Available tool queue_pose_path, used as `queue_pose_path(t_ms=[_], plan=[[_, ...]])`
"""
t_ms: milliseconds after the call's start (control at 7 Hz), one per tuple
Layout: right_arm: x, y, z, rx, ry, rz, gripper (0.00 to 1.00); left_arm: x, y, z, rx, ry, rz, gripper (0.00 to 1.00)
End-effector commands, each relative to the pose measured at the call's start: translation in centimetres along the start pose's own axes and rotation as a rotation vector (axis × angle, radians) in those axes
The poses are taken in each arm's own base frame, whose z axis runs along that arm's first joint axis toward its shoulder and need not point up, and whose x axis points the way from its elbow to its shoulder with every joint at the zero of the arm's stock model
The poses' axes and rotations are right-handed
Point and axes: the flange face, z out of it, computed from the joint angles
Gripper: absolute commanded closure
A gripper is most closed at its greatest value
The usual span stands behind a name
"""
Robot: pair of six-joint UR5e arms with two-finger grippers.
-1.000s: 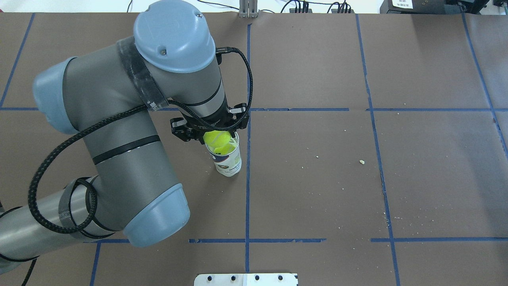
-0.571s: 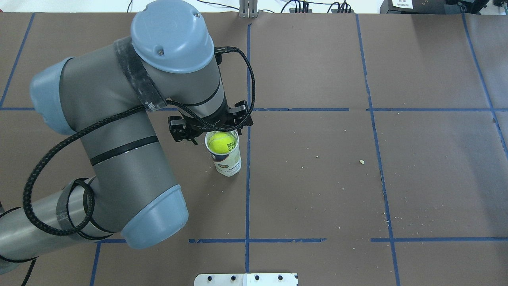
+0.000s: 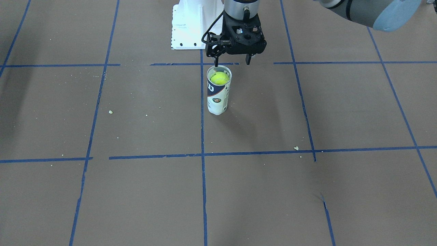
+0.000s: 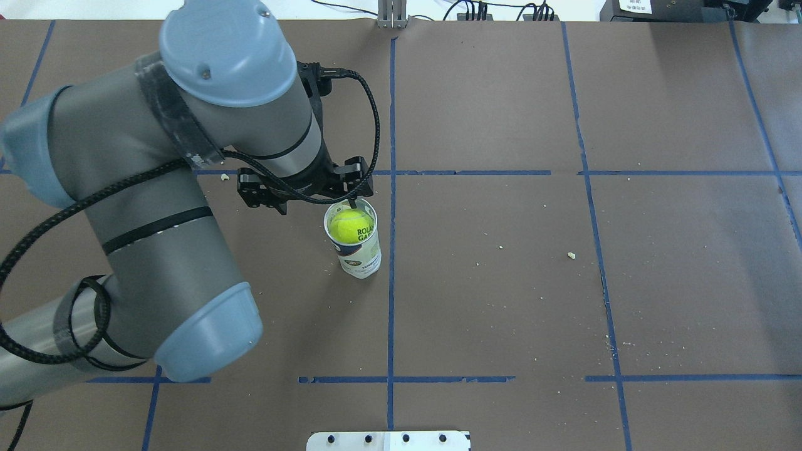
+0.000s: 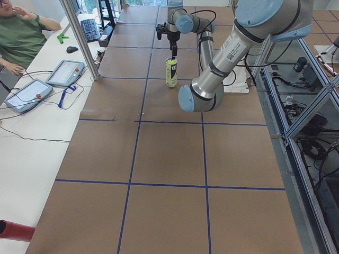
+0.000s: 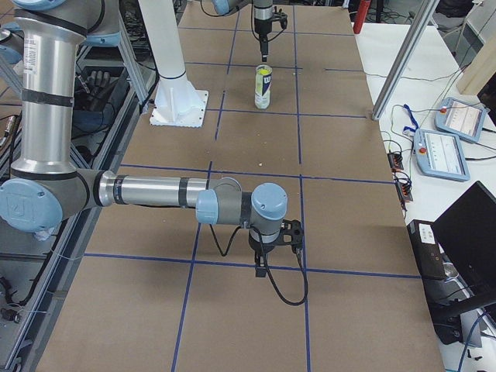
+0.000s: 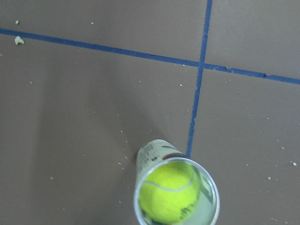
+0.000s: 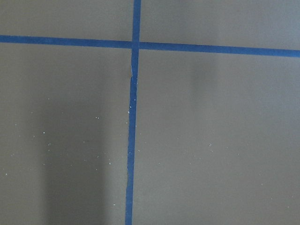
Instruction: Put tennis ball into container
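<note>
The tennis ball (image 4: 349, 225) sits inside the container (image 4: 360, 258), near its open top, with dark lettering facing up. The clear tube with its white and navy label stands upright on the brown table beside a blue tape line. From the front, the ball (image 3: 219, 78) shows through the container (image 3: 217, 99) just under the rim. My left gripper (image 3: 231, 64) hangs open and empty above the tube, offset toward the robot's left, with one fingertip (image 3: 216, 64) over the rim. In the left wrist view the ball (image 7: 169, 192) fills the tube's mouth. My right gripper (image 6: 266, 263) hovers far off over bare table; whether it is open or shut I cannot tell.
The white base plate (image 3: 186, 27) lies behind the tube on the robot's side. Small crumbs (image 3: 296, 148) dot the brown paper, and blue tape lines form a grid. An operator (image 5: 21, 32) and tablets (image 5: 63, 72) are at a side table.
The left gripper let go of the ball, which dropped into the tube. The gripper then rose and shifted left in the overhead view, off the tube's mouth.
</note>
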Motion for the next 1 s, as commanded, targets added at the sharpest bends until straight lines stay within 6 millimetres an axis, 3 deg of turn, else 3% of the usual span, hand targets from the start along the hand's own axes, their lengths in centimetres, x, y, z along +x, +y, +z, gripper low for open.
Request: queue_pose_path(t_ms=[0,286,429,714,857], plan=[[0.0,0.0,0.0,0.000,0.000,0.000,0.00,-11.8,-6.8,-0.4,0.032,-0.020,0.176,0.00],[0.0,0.0,0.0,0.000,0.000,0.000,0.00,-27.2,-11.5,-0.8,0.032,-0.034,0.329,0.00],[0.0,0.0,0.0,0.000,0.000,0.000,0.00,-36.3,-12.7,-1.3,0.026,-0.047,0.361,0.00],[0.0,0.0,0.0,0.000,0.000,0.000,0.00,-54.3,-12.7,-1.7,-0.018,-0.111,0.312,0.00],[0.0,0.0,0.0,0.000,0.000,0.000,0.00,-62.0,-11.5,-0.7,-0.066,-0.131,0.331,0.00]])
